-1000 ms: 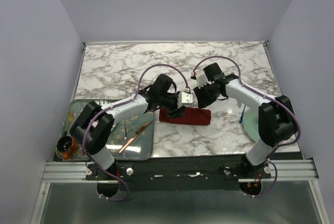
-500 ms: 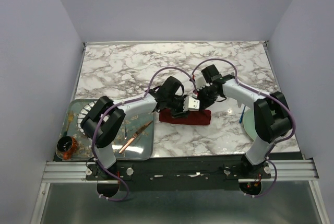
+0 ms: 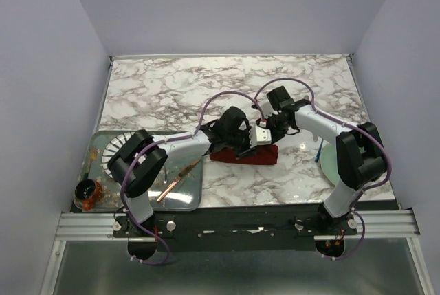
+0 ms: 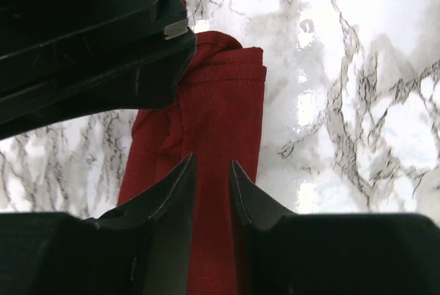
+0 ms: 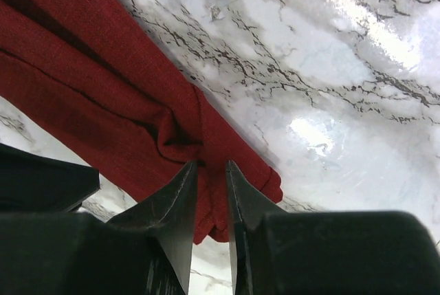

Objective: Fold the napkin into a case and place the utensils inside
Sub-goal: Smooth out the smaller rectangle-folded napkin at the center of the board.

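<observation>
Folded napkin lies on the marble table, directly beneath left gripper and right gripper!
The right one hovers over a bunched fold near the cloth's end; the left's jaws stand narrow over the strip, cloth between them. Gripping or not, cannot tell.

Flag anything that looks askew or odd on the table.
The maroon napkin lies folded as a long strip, but it puckers into a bunched knot where the right gripper hovers over it near one end, and that end's corner is rumpled rather than flat.
</observation>
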Controlling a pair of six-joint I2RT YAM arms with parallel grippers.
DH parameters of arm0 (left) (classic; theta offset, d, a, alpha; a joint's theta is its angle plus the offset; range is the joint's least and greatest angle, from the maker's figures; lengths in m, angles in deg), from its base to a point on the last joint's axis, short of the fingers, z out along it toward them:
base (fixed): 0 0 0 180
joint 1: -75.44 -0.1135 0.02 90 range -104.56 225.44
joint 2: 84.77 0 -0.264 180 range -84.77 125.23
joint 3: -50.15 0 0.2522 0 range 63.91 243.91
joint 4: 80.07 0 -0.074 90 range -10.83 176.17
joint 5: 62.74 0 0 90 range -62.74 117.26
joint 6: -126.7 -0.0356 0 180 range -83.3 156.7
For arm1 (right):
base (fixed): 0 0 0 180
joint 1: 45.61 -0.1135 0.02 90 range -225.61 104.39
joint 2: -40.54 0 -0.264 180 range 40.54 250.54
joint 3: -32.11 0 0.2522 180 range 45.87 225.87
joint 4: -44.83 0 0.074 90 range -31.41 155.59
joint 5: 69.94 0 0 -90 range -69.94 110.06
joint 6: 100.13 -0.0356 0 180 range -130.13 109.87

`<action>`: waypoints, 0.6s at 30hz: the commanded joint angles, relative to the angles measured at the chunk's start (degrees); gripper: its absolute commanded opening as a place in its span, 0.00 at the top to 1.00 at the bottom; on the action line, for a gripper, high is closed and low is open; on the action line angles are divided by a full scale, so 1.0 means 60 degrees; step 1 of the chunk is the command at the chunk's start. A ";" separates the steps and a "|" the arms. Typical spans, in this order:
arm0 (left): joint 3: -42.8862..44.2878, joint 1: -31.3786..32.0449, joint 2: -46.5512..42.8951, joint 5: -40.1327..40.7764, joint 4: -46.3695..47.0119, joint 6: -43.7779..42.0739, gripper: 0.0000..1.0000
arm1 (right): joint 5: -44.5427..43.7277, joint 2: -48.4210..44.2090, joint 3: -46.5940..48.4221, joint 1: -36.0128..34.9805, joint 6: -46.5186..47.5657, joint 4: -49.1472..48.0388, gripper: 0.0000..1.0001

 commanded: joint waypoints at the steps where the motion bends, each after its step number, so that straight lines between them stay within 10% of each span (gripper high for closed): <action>1: -0.0347 0.0447 -0.0312 0.1160 0.1183 0.1858 0.64 | -0.0263 -0.0193 -0.0347 0.0082 0.0277 0.0345 0.70; 18: -0.0055 0.1092 0.0888 0.2495 0.1727 0.1748 0.53 | -0.0072 -0.0179 -0.0420 0.0170 0.0233 0.0390 0.99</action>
